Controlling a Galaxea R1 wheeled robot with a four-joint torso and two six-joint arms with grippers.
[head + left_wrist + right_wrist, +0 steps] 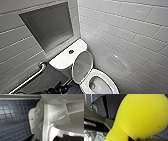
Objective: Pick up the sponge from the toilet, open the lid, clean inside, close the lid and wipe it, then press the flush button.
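Observation:
The white toilet (63,60) stands in the corner. Its oval lid (82,66) is raised and leans back against the tank, leaving the bowl (101,85) open. The round dark flush button (71,51) sits on the tank cover. In the right wrist view the bright yellow sponge (140,116) looms large, with my right gripper (136,139) shut on it. My left gripper (46,139) is open and low beside the toilet's glossy white side (37,119), with nothing in it. A dark part of my arm (58,89) shows beside the bowl at the bottom edge of the head view.
A metal grab bar (32,77) runs along the tiled wall left of the tank, below a recessed niche (47,25). A tiled wall (130,37) closes the right side of the toilet. Dark blue small-tiled floor (12,119) lies beside the toilet base.

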